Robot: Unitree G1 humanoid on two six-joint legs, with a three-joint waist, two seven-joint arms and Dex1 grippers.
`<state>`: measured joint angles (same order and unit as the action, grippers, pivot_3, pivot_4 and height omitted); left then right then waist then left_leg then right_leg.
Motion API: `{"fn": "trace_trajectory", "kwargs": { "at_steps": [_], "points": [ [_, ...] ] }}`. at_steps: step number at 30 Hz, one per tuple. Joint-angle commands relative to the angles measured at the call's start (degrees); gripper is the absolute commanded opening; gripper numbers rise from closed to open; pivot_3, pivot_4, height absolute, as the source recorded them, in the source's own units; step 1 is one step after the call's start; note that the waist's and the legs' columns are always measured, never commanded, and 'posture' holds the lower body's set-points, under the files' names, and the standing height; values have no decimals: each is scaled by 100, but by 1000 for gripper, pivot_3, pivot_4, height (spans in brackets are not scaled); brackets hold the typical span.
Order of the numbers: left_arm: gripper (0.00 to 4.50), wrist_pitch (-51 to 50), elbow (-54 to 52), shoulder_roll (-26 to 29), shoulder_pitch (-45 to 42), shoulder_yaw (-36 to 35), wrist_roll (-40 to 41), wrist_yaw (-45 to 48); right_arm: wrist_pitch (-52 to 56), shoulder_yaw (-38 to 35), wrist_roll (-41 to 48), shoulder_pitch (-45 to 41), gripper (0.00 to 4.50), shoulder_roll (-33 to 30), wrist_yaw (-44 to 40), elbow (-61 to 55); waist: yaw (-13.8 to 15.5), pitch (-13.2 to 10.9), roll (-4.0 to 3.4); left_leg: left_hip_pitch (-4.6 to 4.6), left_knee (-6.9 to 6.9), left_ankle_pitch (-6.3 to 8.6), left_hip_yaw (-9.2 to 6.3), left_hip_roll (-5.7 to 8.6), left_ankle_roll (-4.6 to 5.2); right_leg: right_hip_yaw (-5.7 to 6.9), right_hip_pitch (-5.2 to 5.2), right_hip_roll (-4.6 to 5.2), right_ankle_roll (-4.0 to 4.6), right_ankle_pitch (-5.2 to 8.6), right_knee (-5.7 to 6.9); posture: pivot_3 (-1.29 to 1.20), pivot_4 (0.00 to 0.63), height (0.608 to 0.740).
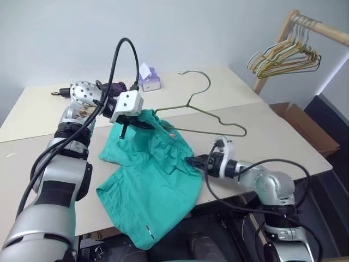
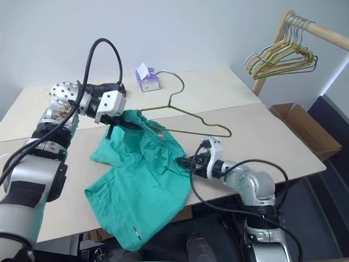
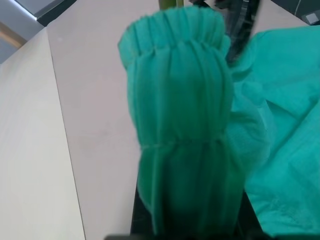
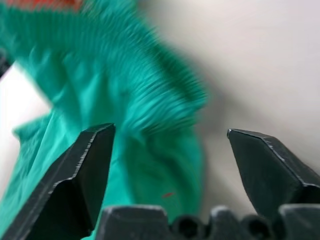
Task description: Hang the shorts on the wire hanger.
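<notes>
The shorts (image 1: 155, 185) lie spread on the table (image 1: 283, 142), their lower leg drooping over the table's near edge, while one bunched end of the gathered waistband is lifted off the surface. The left gripper (image 1: 143, 123) is clenched on that raised waistband; in the left wrist view the cloth (image 3: 182, 125) wraps up over the fingers and hides them almost wholly. A small orange-red tag (image 1: 170, 134) shows on the waistband just beside that grip. The hanger (image 1: 210, 117) is held up off the table, its hook toward the far edge and its left end inside the waistband at the left grip. The right gripper (image 1: 192, 161) sits low at the shorts' right edge, fingers (image 4: 87, 172) spread wide and released, with fabric in front of them but nothing between them. Bare table stretches to the right of the hanger as far as the table's right edge. Beyond the hanger, a purple tissue box (image 1: 149, 79) stands near the far edge; a dark object behind the left arm is mostly hidden.
</notes>
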<state>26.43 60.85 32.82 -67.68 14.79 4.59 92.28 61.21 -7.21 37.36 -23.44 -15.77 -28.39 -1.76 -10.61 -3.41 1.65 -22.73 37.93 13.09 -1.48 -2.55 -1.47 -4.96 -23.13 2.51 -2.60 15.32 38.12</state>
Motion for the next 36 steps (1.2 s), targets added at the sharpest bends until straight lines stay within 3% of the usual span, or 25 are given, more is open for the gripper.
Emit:
{"fn": "trace_trajectory", "kwargs": {
  "at_steps": [1,11,12,15,23,25,32,36],
  "points": [
    [0,105,-53,54,-224,-41,132,22,43,-377,307,-373,4160,141,-134,590,-12,0,0,0,0,0,1,0,0,0,0,0,0,0,0,-103,0,740],
    [0,167,-58,154,-207,-130,85,22,-50,-257,261,-897,4160,397,-336,1487,30,1,-1,-3,0,0,-1,2,0,0,-1,3,0,0,1,-75,0,740],
    [0,173,-65,164,-199,-133,86,22,-56,-259,247,-922,3994,414,-317,1528,35,1,-1,-3,0,0,-2,1,0,0,-1,2,0,0,1,-72,0,740],
    [0,179,-85,186,-180,-159,84,22,-52,-286,275,-895,3240,420,-357,1518,45,1,-1,-6,0,0,-2,2,0,1,-1,4,0,0,0,-68,0,740],
    [0,166,-36,226,-159,-284,37,22,-61,-483,412,-452,583,408,-333,1068,61,1,-1,-6,0,0,-4,2,0,2,-2,4,0,0,0,-72,0,740],
    [0,167,-21,234,-151,-305,15,22,-146,-573,432,-353,94,449,-291,965,62,1,-1,-7,0,0,-3,2,0,3,-2,4,0,0,0,-77,0,740],
    [0,-47,107,447,-127,-465,-60,-14,-654,-576,158,147,77,336,-89,436,44,1,-1,-7,0,0,-3,2,0,2,-2,4,0,0,1,-85,0,740],
    [0,-115,40,962,42,-227,-57,22,-1325,-483,-331,406,77,15,7,244,13,1,-2,-5,0,0,-3,2,0,2,-3,3,0,0,2,-94,0,740]
  ]
}}
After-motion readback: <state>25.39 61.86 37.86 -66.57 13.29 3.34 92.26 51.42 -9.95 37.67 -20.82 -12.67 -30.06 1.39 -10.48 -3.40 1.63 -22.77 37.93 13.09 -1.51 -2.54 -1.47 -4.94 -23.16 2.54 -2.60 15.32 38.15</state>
